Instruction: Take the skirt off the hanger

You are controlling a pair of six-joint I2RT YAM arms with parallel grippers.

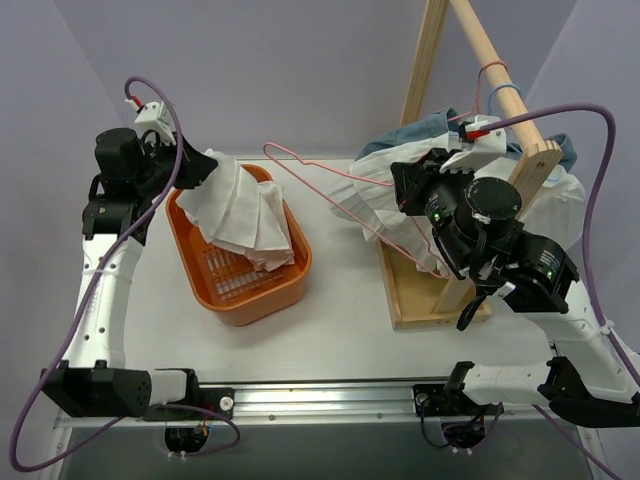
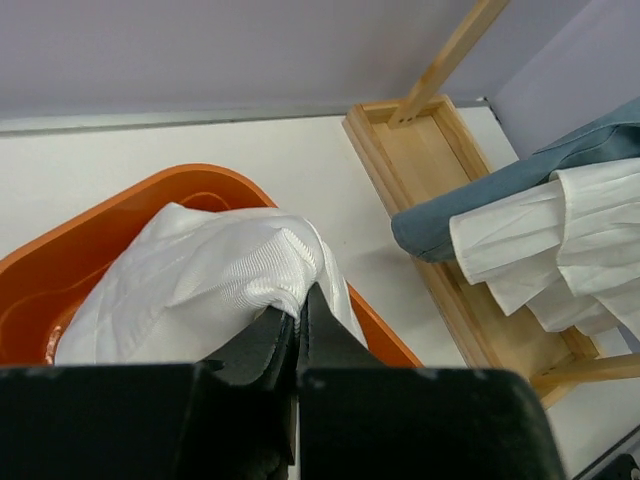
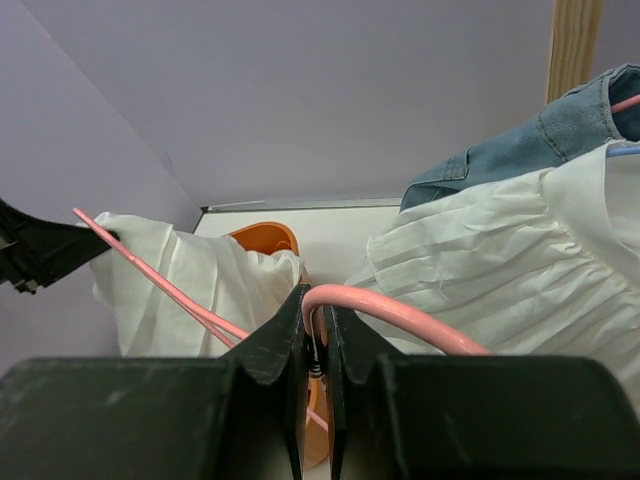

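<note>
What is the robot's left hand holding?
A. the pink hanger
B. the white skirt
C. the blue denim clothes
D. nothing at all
B: the left gripper is shut on the white skirt, which hangs down into the orange basket; the pink hanger sits in the right gripper.

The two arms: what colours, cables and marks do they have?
The left arm and right arm have white links and black joints. A purple cable runs along each, ending in a red plug. The fingers are black. The right arm shows green lights.
</note>
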